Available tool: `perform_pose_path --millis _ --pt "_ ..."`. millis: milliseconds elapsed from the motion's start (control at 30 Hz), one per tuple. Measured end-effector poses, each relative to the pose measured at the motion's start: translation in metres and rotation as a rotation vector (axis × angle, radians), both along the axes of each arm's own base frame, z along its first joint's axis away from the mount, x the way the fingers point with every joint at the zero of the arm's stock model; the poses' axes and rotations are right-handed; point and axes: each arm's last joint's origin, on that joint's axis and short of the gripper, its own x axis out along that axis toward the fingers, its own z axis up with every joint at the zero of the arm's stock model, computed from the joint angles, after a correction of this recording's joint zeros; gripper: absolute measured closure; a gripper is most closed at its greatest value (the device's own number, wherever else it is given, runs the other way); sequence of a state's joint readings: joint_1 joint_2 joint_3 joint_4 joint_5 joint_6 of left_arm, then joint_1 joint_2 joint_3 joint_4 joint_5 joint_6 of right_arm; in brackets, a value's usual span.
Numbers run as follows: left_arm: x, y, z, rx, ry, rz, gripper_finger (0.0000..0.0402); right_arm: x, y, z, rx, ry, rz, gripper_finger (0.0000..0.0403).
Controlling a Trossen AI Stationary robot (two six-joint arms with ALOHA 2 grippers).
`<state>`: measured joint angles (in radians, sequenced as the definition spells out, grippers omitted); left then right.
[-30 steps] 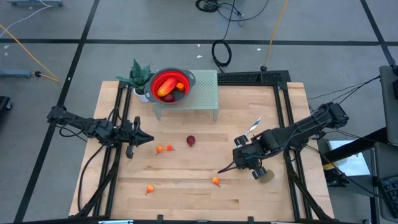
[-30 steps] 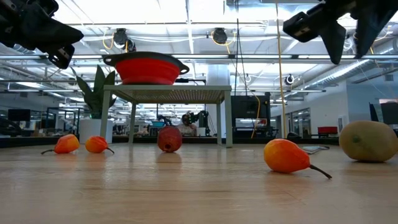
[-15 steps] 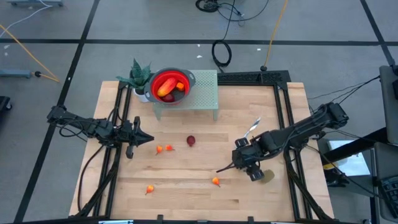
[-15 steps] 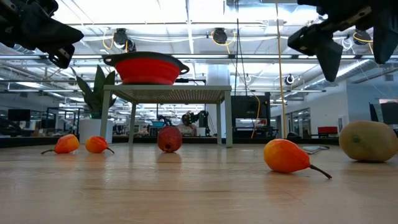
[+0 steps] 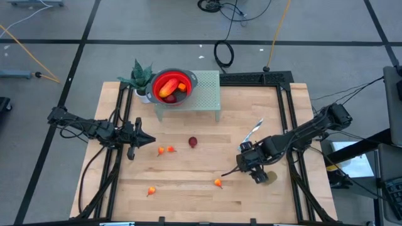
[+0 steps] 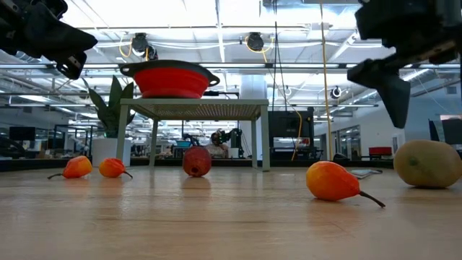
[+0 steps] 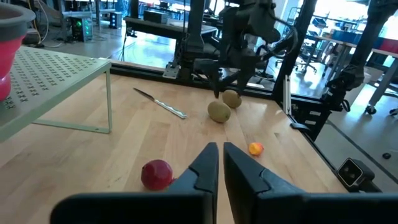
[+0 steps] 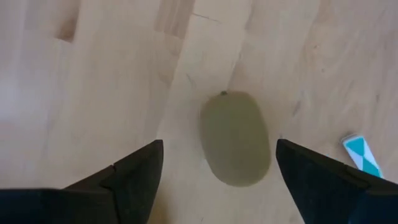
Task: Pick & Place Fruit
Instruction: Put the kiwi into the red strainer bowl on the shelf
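While spread wide, right jaws straddle the brownish-green fruit.

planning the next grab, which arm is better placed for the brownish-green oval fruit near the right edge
The right. The right gripper hangs directly over the brownish-green oval fruit, fingers spread wide either side. The left gripper waits far across the table, fingers shut.

Legible markings: none. No text, label, brand, number or sign can be read in any view, whether on the bench, the fruit, the arms or in the room beyond.
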<state>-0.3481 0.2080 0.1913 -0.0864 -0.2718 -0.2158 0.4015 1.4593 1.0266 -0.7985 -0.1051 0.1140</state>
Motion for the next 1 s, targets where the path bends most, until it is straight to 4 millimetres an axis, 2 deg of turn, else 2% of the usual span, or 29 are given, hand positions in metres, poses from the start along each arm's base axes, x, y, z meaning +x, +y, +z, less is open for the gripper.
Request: perform_pose_path --millis 433,733,1000 --pt "0.000 0.000 0.000 -0.014 0.000 0.002 0.0400 -0.006 -0.004 -0.026 -0.022 -0.030 -0.014 0.0098" --pt "0.000 0.001 0.000 -0.024 -0.001 0.020 0.0377 -0.012 -0.006 -0.043 -0.021 -0.030 -0.003 0.0099" --pt "0.000 0.001 0.000 -0.029 -0.002 0.023 0.0389 -0.015 -0.008 -0.054 -0.023 -0.066 0.038 0.0102"
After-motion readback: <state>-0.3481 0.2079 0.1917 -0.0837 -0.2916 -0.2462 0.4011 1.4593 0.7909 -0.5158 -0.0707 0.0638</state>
